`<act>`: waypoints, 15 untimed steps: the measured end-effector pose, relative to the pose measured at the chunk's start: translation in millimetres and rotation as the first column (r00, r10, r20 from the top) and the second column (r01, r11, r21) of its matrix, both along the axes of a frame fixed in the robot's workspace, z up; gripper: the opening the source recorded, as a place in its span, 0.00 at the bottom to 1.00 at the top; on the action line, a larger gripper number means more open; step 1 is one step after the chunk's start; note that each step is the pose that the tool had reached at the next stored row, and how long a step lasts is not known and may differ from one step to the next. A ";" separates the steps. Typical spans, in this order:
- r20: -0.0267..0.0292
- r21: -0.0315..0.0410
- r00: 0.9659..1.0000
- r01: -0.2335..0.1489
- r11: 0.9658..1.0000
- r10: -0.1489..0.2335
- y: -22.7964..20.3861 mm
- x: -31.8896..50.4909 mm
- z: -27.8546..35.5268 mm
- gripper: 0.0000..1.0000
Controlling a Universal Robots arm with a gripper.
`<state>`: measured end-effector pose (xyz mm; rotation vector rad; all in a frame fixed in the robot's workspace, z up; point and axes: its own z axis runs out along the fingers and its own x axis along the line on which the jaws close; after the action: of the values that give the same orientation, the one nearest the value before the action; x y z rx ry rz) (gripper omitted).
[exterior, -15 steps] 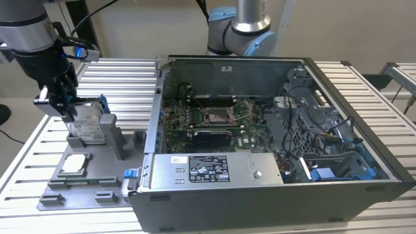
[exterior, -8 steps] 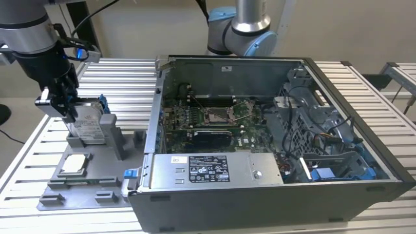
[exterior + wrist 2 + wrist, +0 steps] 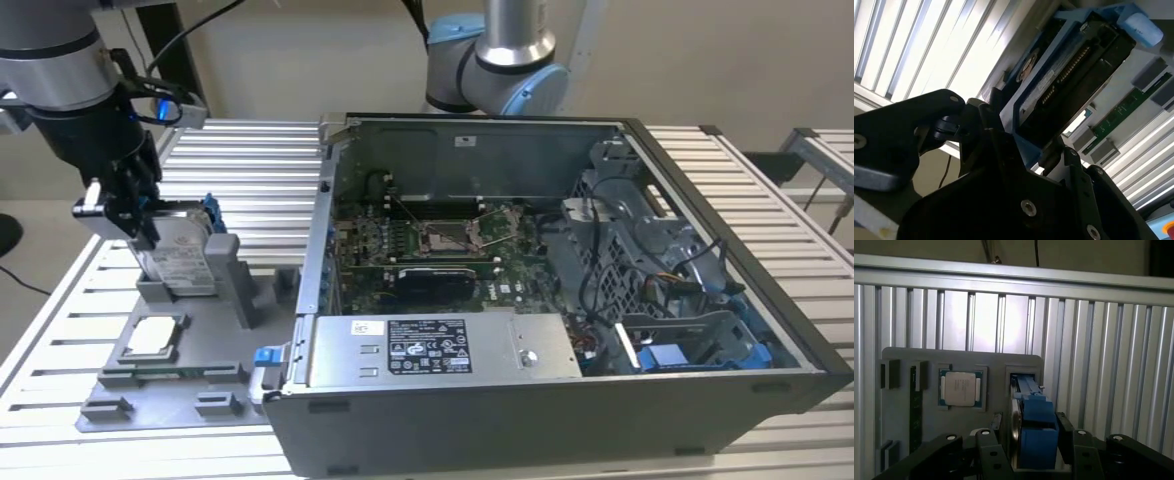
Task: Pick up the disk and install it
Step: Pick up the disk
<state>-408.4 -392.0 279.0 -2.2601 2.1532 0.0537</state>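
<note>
End effector [image 3: 140, 222] clamped on disk [image 3: 184, 255], upright at its stand on grey tray [image 3: 174, 395], bench's exterior-view-left edge. Pick underway; not yet in computer case [image 3: 534, 420], install left.

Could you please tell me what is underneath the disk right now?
The disk, gripped by the pincer, stands on edge in the upright slot of the grey tray. The slot walls cover its lower edge, so the slot's floor cannot be seen.

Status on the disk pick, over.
Gripper shut on upright silver-grey hard drive in blue plastic carrier, at the grey fixture tray. Open grey computer case on the exterior view's right. Nothing seen between.
</note>
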 end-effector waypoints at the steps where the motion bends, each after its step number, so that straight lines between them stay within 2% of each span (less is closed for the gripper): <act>1: 0.000 0.000 1.000 0.000 1.000 0.000 0.0 0.0 0.0 0.00; 15: 0.000 0.003 1.000 0.000 1.000 0.000 -0.1 0.0 0.0 0.00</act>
<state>-408.4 -392.1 278.9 -2.2584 2.1515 0.0571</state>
